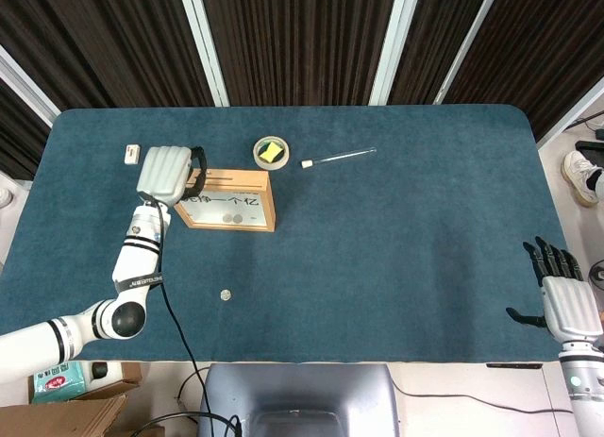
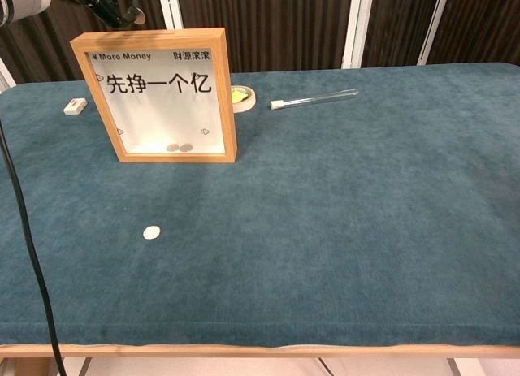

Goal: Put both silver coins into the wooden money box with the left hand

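Observation:
The wooden money box (image 1: 226, 199) stands upright at the table's back left, its glass front (image 2: 158, 96) showing two coins (image 2: 179, 148) lying at the bottom inside. One silver coin (image 1: 225, 294) lies flat on the cloth in front of the box (image 2: 150, 232). My left hand (image 1: 168, 173) hovers over the box's left top corner, back toward the head camera, fingers curled down; its dark fingers and a white part behind them show in the chest view. It holds a coin between its fingertips. My right hand (image 1: 564, 300) hovers at the front right edge, fingers spread, holding nothing.
A white eraser (image 1: 132, 155) lies left of the box. Behind the box sit a round dish with a yellow piece (image 1: 272, 152) and a glass test tube (image 1: 338, 157). The left arm's cable (image 2: 24, 230) hangs along the left side.

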Controlling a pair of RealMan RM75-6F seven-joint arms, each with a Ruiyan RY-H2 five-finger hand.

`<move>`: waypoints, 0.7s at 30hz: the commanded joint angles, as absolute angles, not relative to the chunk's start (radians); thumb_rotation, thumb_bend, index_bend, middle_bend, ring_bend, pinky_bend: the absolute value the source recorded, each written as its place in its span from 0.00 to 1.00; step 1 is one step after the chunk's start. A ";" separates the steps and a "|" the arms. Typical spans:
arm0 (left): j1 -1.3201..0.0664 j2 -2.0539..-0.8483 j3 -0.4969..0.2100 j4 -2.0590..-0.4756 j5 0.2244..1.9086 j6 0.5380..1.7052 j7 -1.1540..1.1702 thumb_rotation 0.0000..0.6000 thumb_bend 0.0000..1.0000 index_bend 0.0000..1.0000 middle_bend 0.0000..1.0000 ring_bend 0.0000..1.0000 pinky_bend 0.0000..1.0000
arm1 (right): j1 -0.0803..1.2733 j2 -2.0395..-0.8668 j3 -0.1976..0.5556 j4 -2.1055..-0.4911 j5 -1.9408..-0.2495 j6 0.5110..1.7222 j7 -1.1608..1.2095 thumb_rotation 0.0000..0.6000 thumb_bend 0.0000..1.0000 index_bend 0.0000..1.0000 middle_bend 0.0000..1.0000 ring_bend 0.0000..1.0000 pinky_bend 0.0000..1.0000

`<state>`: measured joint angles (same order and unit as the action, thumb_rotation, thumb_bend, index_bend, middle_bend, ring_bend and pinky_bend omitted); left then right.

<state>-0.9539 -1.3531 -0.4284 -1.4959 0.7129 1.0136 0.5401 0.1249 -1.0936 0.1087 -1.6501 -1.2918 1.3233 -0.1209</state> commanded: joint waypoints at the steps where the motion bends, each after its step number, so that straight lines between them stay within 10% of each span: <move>1: -0.959 -1.356 -0.422 -1.490 0.709 1.016 0.538 1.00 0.47 0.61 1.00 1.00 1.00 | 0.126 -1.093 0.108 -1.649 -1.291 1.322 -0.122 1.00 0.12 0.00 0.00 0.00 0.00; 21: -0.985 -1.354 -0.384 -1.478 0.676 1.005 0.519 1.00 0.48 0.61 1.00 1.00 1.00 | 0.130 -1.093 0.108 -1.649 -1.278 1.320 -0.123 1.00 0.12 0.00 0.00 0.00 0.00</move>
